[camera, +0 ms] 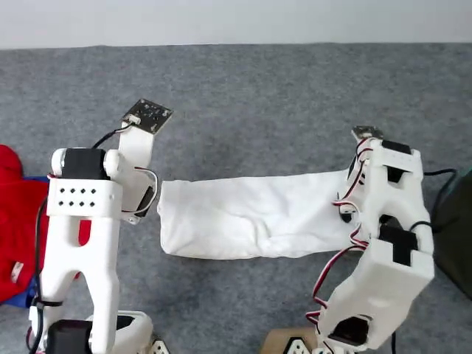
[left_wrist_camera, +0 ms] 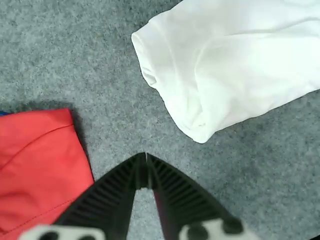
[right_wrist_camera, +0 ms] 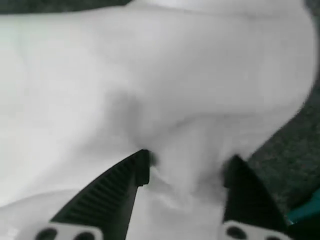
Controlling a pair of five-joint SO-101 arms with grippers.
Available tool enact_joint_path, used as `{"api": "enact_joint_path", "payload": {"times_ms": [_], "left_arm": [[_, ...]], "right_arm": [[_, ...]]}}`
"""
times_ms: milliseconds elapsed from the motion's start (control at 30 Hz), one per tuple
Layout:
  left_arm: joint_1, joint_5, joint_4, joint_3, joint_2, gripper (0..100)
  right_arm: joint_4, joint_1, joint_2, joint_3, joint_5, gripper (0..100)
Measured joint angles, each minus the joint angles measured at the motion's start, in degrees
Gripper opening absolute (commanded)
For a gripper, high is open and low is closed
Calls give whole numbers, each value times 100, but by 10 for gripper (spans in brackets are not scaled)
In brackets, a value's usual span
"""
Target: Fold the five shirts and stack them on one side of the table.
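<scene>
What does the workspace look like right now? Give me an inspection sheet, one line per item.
Surface: grey carpet, flat.
Job's things: white shirt folded into a long band between the arms; red shirt at the table's edge, blue cloth peeking from under it.
Clutter: dark object at the opposite edge, kind unclear.
Grippers: left gripper shut, over carpet between the red and white shirts; right gripper open, astride a ridge of the white shirt.
Cables: wires loop along the right arm; black cable on the left arm.
Surroundings: pale wall behind the table.
</scene>
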Motion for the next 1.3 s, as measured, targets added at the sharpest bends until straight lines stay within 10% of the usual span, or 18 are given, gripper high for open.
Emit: {"api": "enact_joint_path", "payload": {"times_ms": [400,700,1300], "left_arm": [[0,0,0,0,0,8],[-167,0,0,0,-193,8],[-3534,-1055,0,88,-1565,8]], "right_arm": [[958,-105,-800,-211,316,10],[1793,-1697,-2374,-211,440,10],[1064,-5099,-1855,-281,62,10]]}}
